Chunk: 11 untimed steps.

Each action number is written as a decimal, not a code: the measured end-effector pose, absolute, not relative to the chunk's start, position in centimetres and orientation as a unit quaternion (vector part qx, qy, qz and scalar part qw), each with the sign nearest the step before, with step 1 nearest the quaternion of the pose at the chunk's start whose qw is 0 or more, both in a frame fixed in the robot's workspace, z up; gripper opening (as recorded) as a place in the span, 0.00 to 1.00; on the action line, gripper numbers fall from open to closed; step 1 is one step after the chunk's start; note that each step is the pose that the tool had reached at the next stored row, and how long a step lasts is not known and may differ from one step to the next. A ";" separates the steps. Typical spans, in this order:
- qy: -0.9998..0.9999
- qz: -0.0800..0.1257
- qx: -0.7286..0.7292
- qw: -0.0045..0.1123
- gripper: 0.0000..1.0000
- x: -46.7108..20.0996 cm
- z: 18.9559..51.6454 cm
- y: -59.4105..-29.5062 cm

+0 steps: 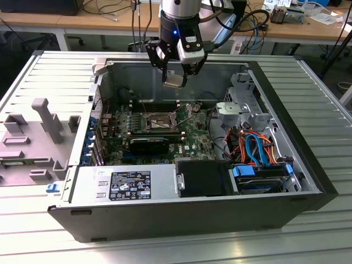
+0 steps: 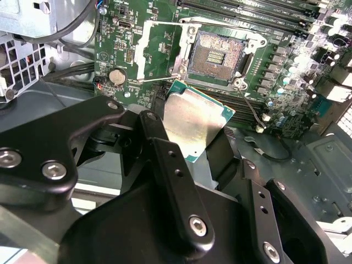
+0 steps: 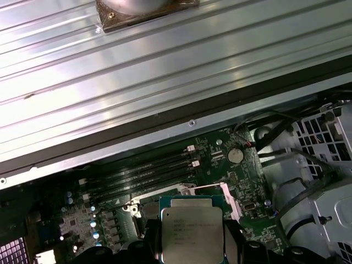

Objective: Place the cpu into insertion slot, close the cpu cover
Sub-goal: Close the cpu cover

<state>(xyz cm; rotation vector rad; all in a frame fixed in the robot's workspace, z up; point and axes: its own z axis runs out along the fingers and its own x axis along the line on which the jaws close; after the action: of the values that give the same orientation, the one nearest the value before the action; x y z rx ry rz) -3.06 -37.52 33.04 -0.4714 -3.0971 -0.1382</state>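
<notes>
In the exterior view, your arm's black two-fingered gripper hangs over the open black and grey computer case, which lies on its side on a ribbed metal table. The fingers are pinched on the cpu – a thin, flat, silver-grey square chip – and hold it in the air, tilted, above the far edge of the green motherboard. The insertion slot, a square socket with a dark centre and a silvery rim, sits below it on the board, uncovered and with nothing in it.

In the second wrist view, the gripper has one black finger on each side of the cpu, gripping it by opposite edges, shiny face towards the camera. The insertion slot lies just beyond the chip's far corner, well apart in height. The cpu cover, a thin silvery metal frame plate, is swung open beside the socket, near a round silver coin cell.

In the first wrist view, the cpu shows its printed silver lid and green border – held flat between the dark fingers, over the board. Long black memory slots run just beyond it.
</notes>
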 end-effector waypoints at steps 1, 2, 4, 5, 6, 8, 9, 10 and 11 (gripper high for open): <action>-0.988 -0.044 -0.151 0.003 0.55 -3.1 33.0 -37.5; -0.988 -0.044 -0.151 0.003 0.55 -3.1 33.0 -37.5; -0.987 -0.044 -0.152 0.003 0.55 -3.1 33.0 -37.5; -0.987 -0.044 -0.153 0.003 0.55 -3.1 33.0 -37.5; -0.987 -0.044 -0.153 0.003 0.55 -3.1 33.0 -37.5; -0.987 -0.044 -0.154 0.003 0.55 -3.1 33.0 -37.5; -0.987 -0.044 -0.155 0.003 0.55 -3.1 33.0 -37.5; -0.987 -0.044 -0.155 0.003 0.55 -3.1 33.0 -37.5; -0.987 -0.044 -0.155 0.003 0.55 -3.1 33.0 -37.5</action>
<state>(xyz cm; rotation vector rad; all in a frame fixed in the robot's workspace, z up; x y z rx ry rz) -3.06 -37.52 33.04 -0.4871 -3.0951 -0.1384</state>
